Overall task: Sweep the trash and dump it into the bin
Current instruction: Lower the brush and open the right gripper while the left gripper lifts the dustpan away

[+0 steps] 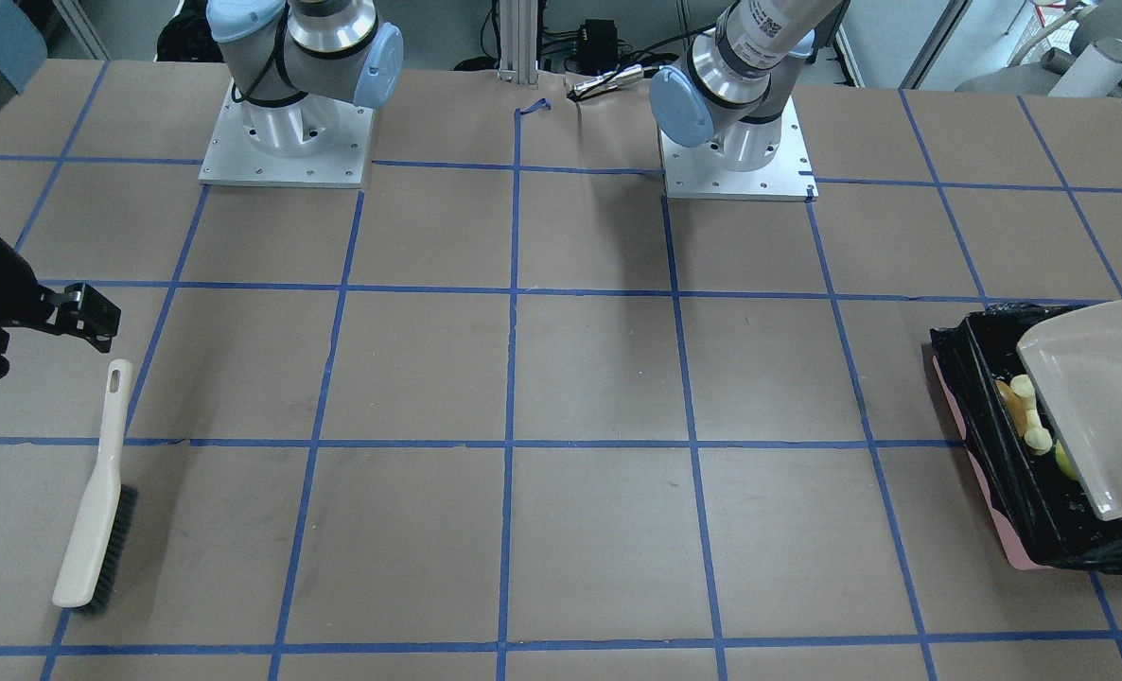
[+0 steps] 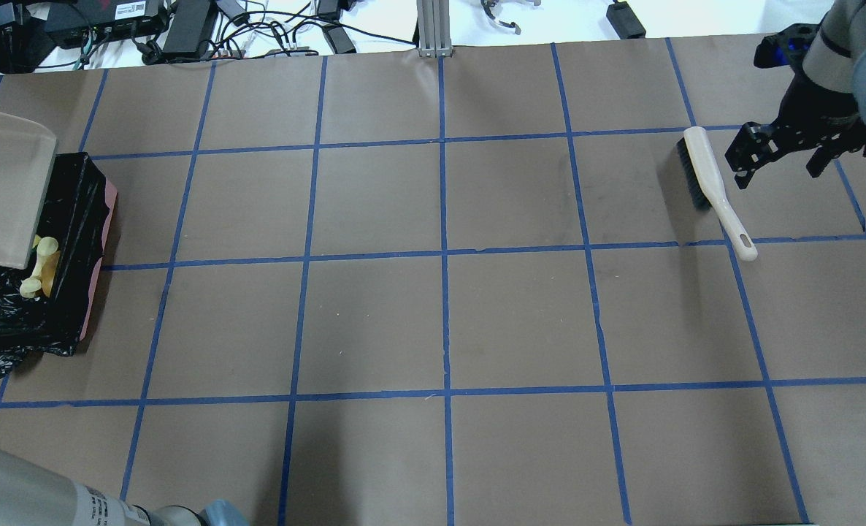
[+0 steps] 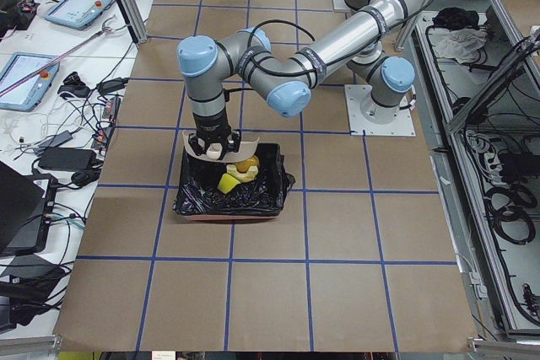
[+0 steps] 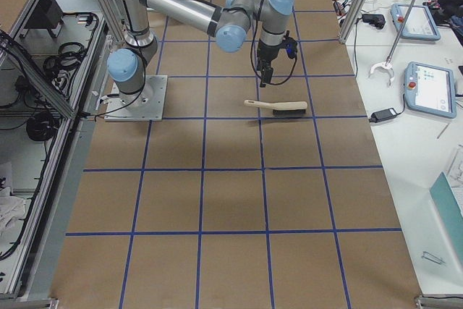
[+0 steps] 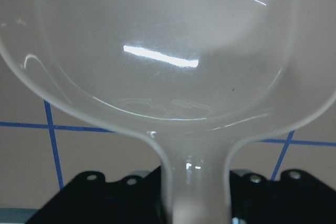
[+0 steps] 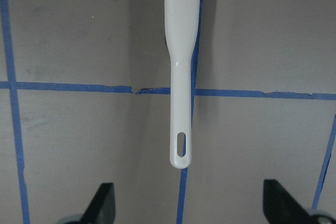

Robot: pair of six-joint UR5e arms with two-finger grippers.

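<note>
The pink bin (image 1: 982,445) with a black bag stands at the table's left end; it also shows in the overhead view (image 2: 75,219). In it lie the tan pastry (image 1: 1029,416), the yellow sponge (image 3: 228,183) and the golden-brown lump (image 3: 246,163). My left gripper (image 5: 194,203) is shut on the handle of the beige dustpan (image 1: 1100,397), held tilted over the bin. My right gripper (image 2: 780,164) is open and empty, high above the handle end of the beige brush (image 2: 710,186), which lies flat on the table.
The table is brown paper with a blue tape grid (image 2: 444,256). The arm bases (image 1: 287,142) stand at the robot's side. Cables and power supplies (image 2: 185,29) lie beyond the far edge.
</note>
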